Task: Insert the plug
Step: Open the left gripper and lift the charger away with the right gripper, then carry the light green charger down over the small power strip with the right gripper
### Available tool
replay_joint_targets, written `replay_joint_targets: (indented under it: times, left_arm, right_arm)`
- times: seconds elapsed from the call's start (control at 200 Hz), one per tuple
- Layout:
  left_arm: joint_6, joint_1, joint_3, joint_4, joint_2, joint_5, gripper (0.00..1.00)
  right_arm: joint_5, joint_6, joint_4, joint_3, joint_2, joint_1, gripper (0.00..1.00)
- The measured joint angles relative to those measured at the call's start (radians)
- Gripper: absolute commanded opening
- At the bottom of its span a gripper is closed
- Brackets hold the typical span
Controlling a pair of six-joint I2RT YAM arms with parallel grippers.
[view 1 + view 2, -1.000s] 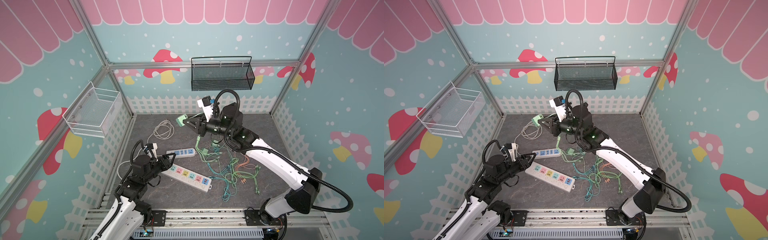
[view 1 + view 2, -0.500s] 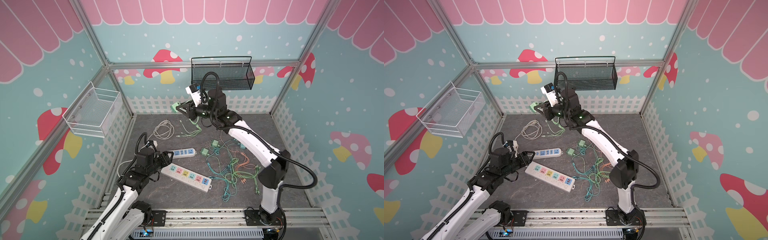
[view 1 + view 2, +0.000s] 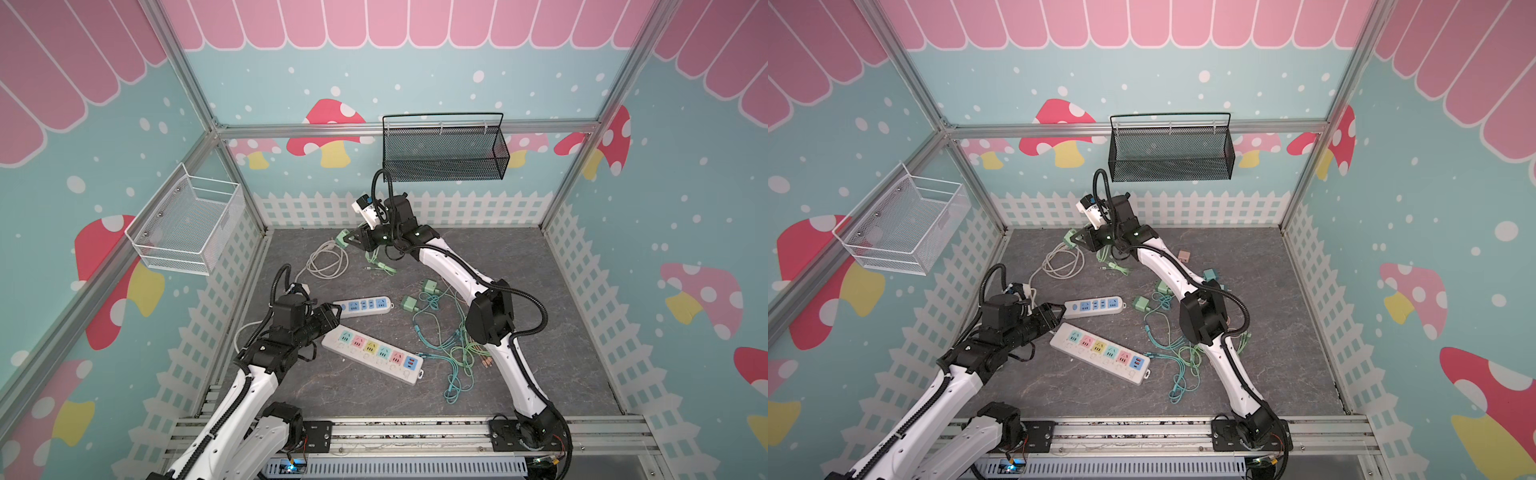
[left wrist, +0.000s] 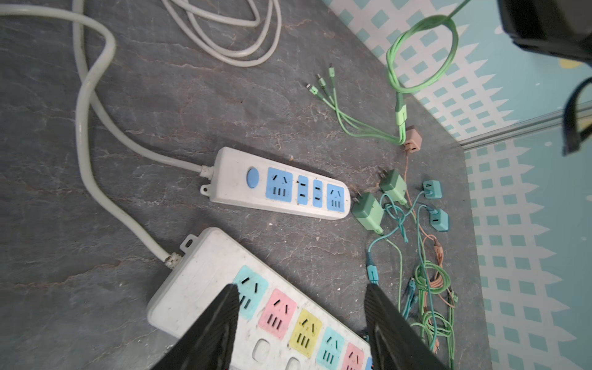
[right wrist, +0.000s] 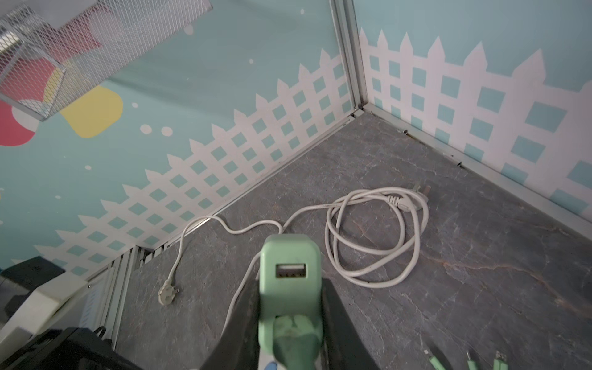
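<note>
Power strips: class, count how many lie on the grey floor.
2. The small strip with blue sockets lies left of the floor's middle. The longer strip with coloured sockets lies beside it, nearer the arms' bases. None appears hidden.
</note>
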Motion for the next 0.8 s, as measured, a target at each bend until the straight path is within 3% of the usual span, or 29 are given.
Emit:
replay_joint_targets:
  times: [0.53, 0.795]
  left_arm:
    - [0.010, 0.076, -0.011, 0.109, 0.307, 0.022, 0.47]
    - [0.026, 0.092, 0.009, 0.182, 0.439, 0.044, 0.34]
  right_arm:
    - [0.034, -0.380, -0.240, -0.266, -0.099, 0.042, 0.08]
    - [0.037, -0.505, -0.283, -0.312, -0.135, 0.072, 0.07]
